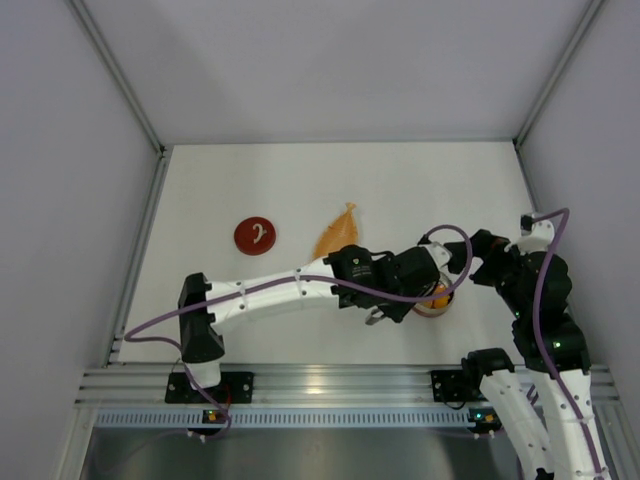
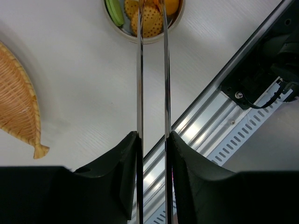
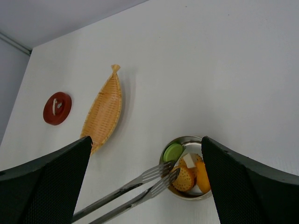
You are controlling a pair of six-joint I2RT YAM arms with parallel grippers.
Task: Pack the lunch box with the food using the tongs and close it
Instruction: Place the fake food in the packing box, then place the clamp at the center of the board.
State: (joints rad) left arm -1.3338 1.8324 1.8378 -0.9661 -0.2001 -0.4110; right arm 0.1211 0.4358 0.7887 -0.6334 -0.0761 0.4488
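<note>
Your left gripper (image 2: 153, 140) is closed narrow on the tongs (image 2: 164, 70), and their tips reach the food (image 3: 184, 179) inside the box (image 3: 188, 138). Your right gripper (image 3: 145, 144) stands wide open above the box and holds nothing. The lid (image 3: 57, 108) lies beyond the tray (image 3: 103, 112), well apart from the box.

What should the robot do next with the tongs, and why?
Probably lift the tongs up out of the lunch box: the food sits inside, the tray looks empty, and the red lid lies far off, not yet on.
</note>
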